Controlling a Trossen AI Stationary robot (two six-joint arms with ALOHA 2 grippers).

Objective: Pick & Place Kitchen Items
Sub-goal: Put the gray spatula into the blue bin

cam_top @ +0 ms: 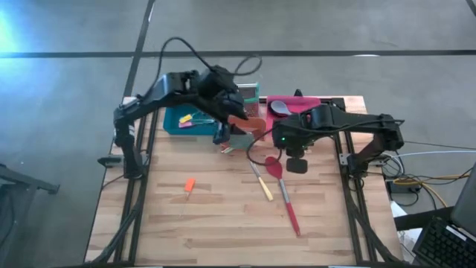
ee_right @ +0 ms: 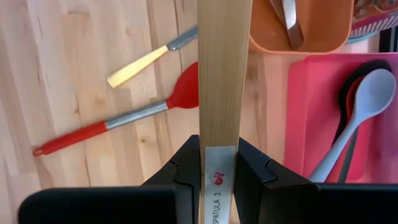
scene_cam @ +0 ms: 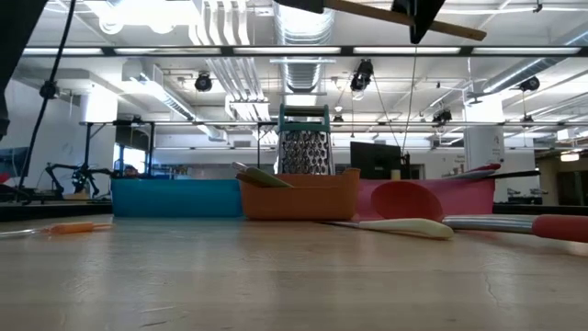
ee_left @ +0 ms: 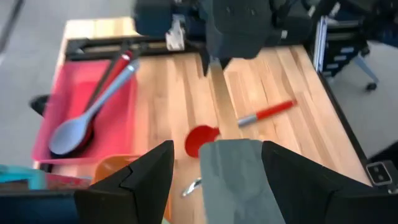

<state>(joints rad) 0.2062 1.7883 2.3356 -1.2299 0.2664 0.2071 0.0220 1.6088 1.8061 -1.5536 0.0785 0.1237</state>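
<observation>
Wooden spatula [ee_right: 224, 74] is being pinched by the right hand [ee_right: 221, 168] near the pink bin [ee_right: 311, 112]; left hand [ee_left: 214, 171] is gaping; red spoon [cam_top: 281, 186] is remaining on the bench [cam_top: 223, 223].

**Two dark arms, cabled and clamped to the table**

Both arms were matte black, built of boxy segments. A black cable [cam_top: 195, 50] looped above the left arm [cam_top: 167, 89] — the right arm [cam_top: 357, 128] carried a small green light [cam_top: 282, 138]. The fingers [ee_left: 134, 180] were black, angular, flat-faced wedges.
</observation>
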